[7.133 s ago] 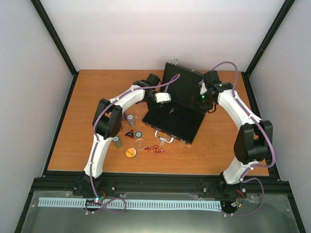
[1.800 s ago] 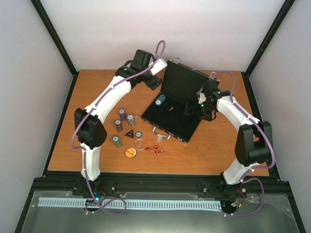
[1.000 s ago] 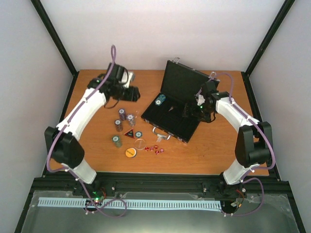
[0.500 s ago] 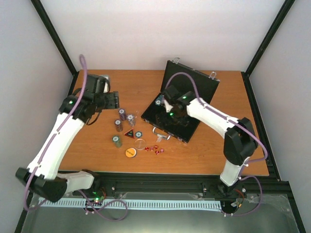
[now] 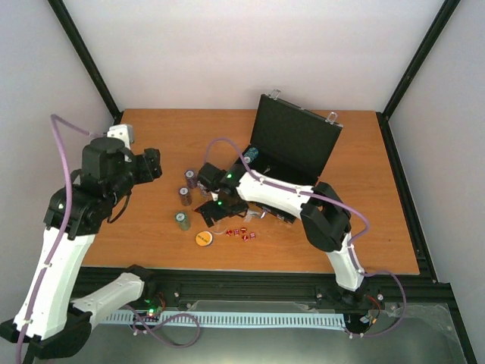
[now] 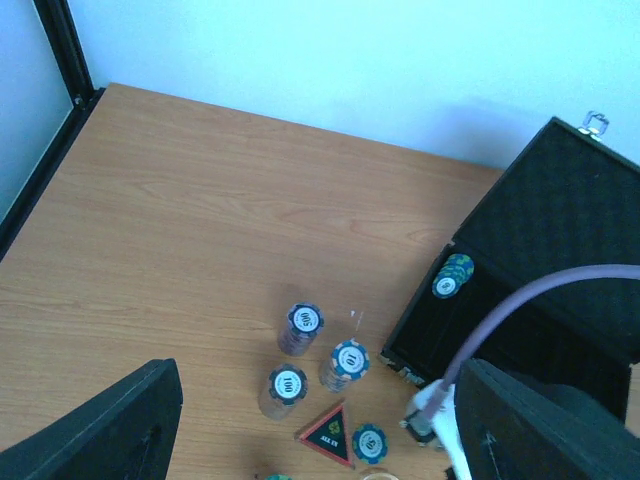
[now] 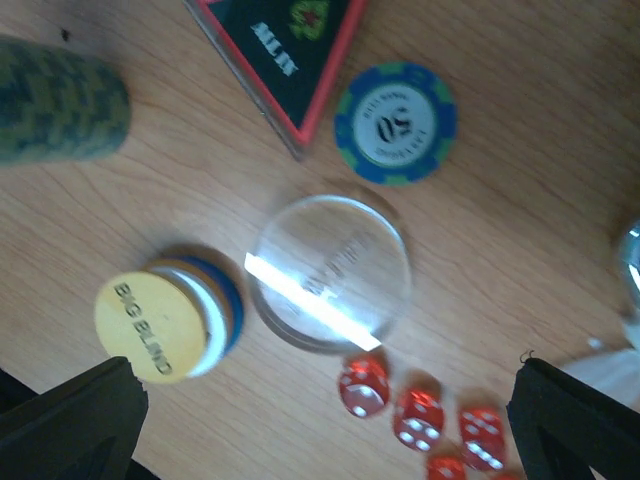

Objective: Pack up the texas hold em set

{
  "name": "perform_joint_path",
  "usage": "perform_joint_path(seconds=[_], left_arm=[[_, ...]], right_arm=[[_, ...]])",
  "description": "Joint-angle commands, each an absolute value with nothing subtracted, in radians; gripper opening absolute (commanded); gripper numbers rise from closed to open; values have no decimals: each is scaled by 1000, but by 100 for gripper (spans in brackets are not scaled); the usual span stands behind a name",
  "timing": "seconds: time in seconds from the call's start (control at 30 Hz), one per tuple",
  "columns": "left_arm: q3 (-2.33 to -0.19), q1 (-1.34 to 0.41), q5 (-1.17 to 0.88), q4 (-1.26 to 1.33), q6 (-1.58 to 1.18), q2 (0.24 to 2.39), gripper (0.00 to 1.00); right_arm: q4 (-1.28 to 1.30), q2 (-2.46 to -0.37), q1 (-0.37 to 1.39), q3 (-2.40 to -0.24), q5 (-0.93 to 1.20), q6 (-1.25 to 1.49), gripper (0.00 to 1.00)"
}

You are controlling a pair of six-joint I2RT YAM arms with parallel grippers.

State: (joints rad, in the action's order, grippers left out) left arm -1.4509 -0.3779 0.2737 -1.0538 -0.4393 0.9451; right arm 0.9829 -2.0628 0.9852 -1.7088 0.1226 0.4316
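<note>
The black case [image 5: 292,148] lies open at the table's back, lid upright, with one chip stack [image 5: 250,155] inside; this stack [image 6: 453,277] also shows in the left wrist view. Three chip stacks [image 6: 303,325] stand left of the case [image 6: 560,260], near the red-black triangle [image 6: 330,435]. My right gripper [image 5: 214,216] hovers open over the small pieces. Between its fingers [image 7: 70,420] lie a clear disc [image 7: 330,270], the yellow "BIG BLIND" disc [image 7: 150,325], the triangle [image 7: 280,45], a blue chip [image 7: 395,122] and red dice [image 7: 420,415]. My left gripper [image 5: 150,163] hangs open and empty at the far left.
A green chip stack [image 7: 55,100] stands upright left of the triangle. The right arm's purple cable [image 6: 520,320] crosses in front of the case. Black frame posts [image 5: 87,64] and white walls enclose the table's back and sides.
The right arm has swung left from the case to above the loose pieces. The left arm has pulled back left and up, its jaws slightly wider.
</note>
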Motion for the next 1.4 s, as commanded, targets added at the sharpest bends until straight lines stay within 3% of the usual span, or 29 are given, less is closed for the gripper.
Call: perform_joint_path(seconds=[0.0, 0.8, 1.17, 1.37], left_arm=[[-1444, -376, 234, -1086, -465, 907, 77], [-1412, -376, 155, -1135, -446, 828, 77], [-1398, -375, 149, -1121, -440, 830, 77], [-1390, -376, 148, -1115, -440, 827, 77]], right_arm=[[1008, -2121, 1027, -1791, 55, 520, 100], [973, -2276, 1036, -1847, -18, 671, 99], [1015, -2310, 1035, -1868, -23, 673, 84], [1023, -2298, 1038, -1852, -25, 674, 82]])
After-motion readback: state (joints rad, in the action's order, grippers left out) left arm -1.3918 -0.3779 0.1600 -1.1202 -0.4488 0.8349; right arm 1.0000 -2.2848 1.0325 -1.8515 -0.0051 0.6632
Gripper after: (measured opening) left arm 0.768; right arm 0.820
